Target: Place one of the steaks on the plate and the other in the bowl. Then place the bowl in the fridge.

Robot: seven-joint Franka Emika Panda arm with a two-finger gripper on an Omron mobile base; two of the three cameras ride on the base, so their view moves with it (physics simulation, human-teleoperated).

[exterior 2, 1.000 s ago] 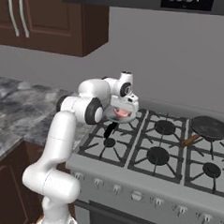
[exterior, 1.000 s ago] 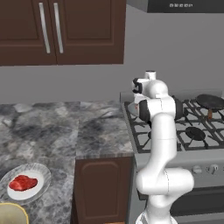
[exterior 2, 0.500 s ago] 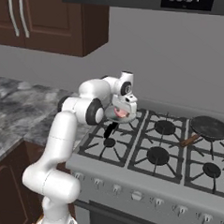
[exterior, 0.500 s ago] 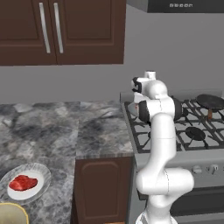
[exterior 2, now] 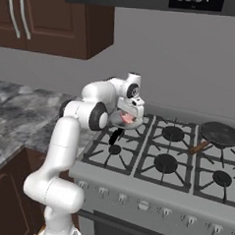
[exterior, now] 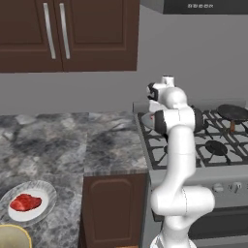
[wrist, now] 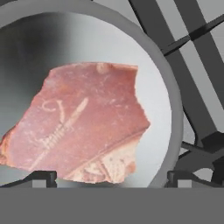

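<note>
Arm bent over stove (exterior 2: 185,163), gripper (wrist: 109,177) aimed down, jaws spread wide, holding nothing, tips straddling near edge of steak (wrist: 81,122). That steak: flat pink slab, ragged outline, pale fat streaks, lying in grey round pan (wrist: 168,87) on stove's left burner grate. Second steak (exterior: 25,202), deep red, on white plate (exterior: 46,193) on marbled counter (exterior: 72,145) left of stove. Tan bowl (exterior: 12,237) cut off at frame corner. Pan largely hidden behind arm in left base view.
</note>
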